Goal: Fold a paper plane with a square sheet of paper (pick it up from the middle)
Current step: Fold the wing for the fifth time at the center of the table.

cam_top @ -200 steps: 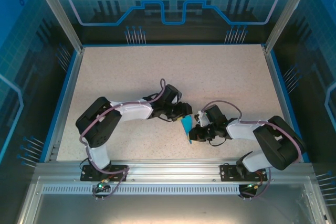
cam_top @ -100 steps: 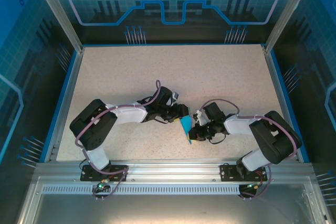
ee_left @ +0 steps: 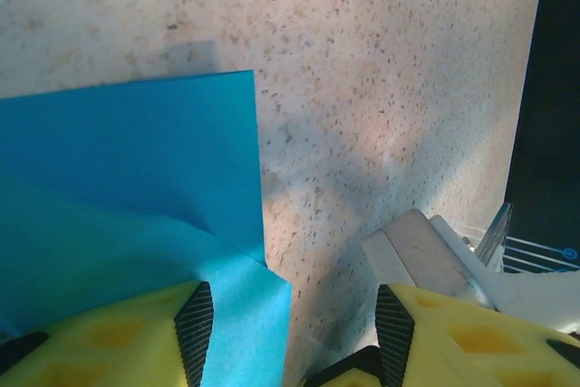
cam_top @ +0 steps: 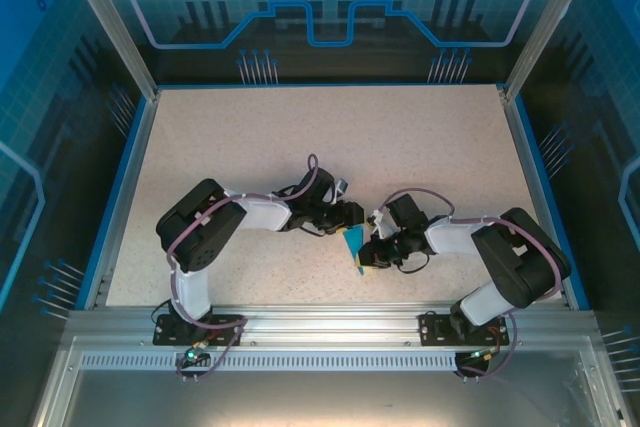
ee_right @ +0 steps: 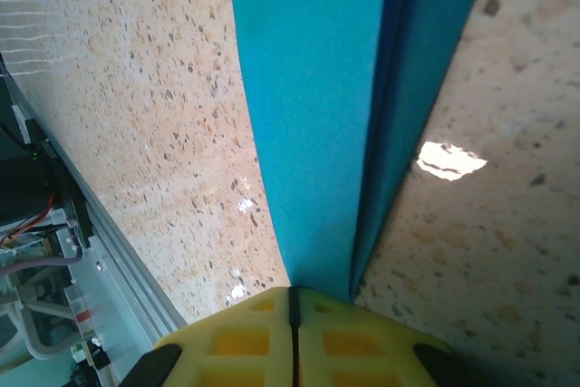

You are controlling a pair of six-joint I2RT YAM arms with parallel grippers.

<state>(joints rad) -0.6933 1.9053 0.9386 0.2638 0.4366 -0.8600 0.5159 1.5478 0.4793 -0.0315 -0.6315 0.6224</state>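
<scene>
Robotics lab test cell, speckled beige desk (cam_top: 400, 137) edged in blue, aluminium extrusion frame (cam_top: 108, 22) around it, clear wall panels (cam_top: 330, 7) printed with blue gear and circuit graphics, two robot arms (cam_top: 215, 232) (cam_top: 505, 257) bolted to a slotted metal rail (cam_top: 330, 325)

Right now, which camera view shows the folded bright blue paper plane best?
Right wrist: the folded bright blue paper plane runs up close from the shut right gripper, with its centre crease plain. Left wrist shows one flap corner. Top external shows the plane partly hidden by the grippers, small and distant.
</scene>
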